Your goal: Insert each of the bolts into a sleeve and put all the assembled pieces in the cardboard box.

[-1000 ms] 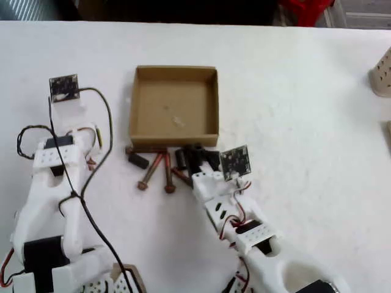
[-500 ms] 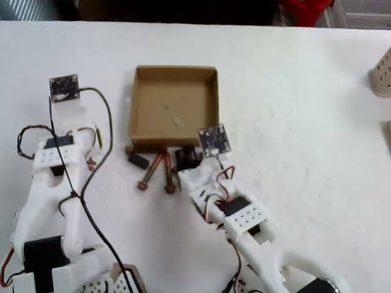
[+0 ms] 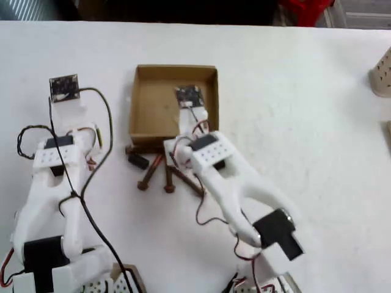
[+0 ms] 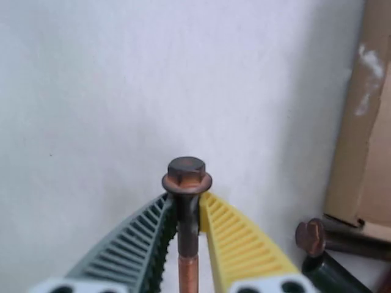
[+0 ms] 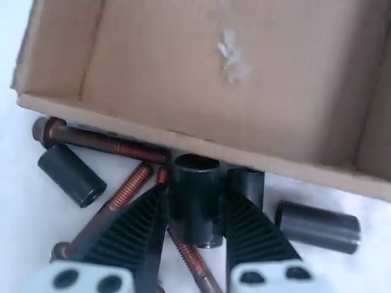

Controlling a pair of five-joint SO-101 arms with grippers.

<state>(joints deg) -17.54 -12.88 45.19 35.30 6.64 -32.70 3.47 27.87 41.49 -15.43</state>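
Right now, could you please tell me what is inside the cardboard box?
Only a pale scuff shows on the cardboard box floor; no parts lie on the visible floor. In the high view the right arm covers the near right corner.

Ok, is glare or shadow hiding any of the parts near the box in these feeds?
High view: table very bright, no hard shadows, loose bolts by the cardboard box stand out. Right wrist view: black sleeve in the right pincer reads dark, only its rim catching light. Left wrist view: held bolt in the left pincer evenly lit, no glare.
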